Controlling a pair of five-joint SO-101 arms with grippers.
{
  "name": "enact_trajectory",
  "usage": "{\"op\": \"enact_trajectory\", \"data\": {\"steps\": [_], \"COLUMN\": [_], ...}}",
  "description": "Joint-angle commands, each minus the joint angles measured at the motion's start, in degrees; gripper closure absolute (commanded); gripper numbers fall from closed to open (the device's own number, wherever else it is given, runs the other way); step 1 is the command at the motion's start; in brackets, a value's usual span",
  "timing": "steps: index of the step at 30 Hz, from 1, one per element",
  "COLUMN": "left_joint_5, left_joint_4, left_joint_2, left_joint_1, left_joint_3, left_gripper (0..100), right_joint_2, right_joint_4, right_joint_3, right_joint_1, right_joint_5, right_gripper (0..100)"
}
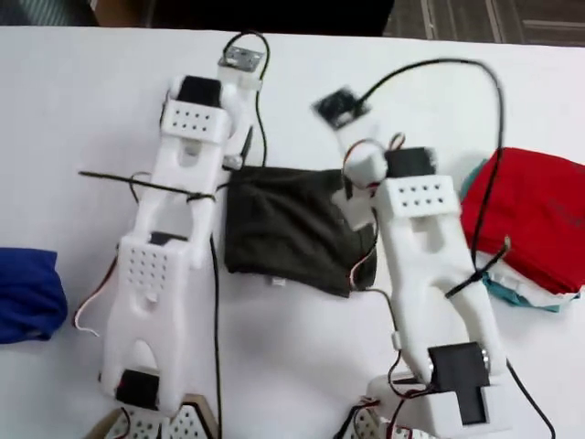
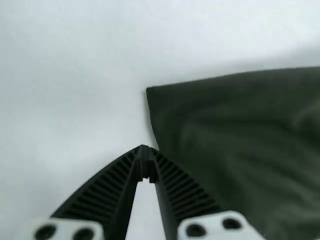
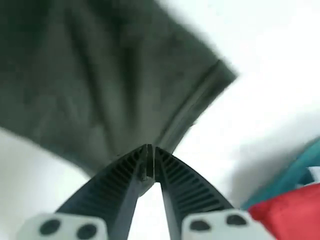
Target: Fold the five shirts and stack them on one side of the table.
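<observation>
Dark shirt [image 1: 288,229] lies folded on the table [image 1: 91,110] between the arms, long axis across; left gripper [image 2: 145,162], pressed together, sits just beside its edge, right gripper [image 3: 148,160], likewise pressed together, over the opposite edge; farther right, the red-topped stack [image 1: 530,215], nearer the right arm

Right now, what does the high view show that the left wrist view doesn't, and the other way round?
High view, not left wrist: the blue shirt at one side, the red shirt topping a pile at the other, the left arm and right arm. Left wrist, not high: its fingers close up, shut, tips by the edge of the dark shirt. Shared: the dark shirt and white table.
</observation>
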Motion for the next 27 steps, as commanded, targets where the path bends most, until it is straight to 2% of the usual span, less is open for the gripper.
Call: {"op": "enact_trajectory", "data": {"steps": [1,10,20,27], "left_joint_5": [0.4,4.5,4.1,-4.2], "left_joint_4": [1.5,0.2,-16.2,-25.6], "left_joint_2": [-7.3,-24.5,-44.0,-47.5], "left_joint_1": [0.4,5.6,9.2,8.9], "left_joint_3": [3.0,30.2,64.1,78.5], "left_gripper": [97,97,97,97], "right_joint_2": [3.5,19.4,29.9,34.0], "right_joint_4": [-2.4,-7.5,-7.5,-7.8], "right_joint_3": [-4.9,-15.2,-23.2,-25.1], "right_joint_1": [0.7,4.9,5.8,5.6], "right_joint_5": [-0.6,-5.4,-5.5,-5.5], "right_gripper": [97.8,97.8,97.8,97.8]}}
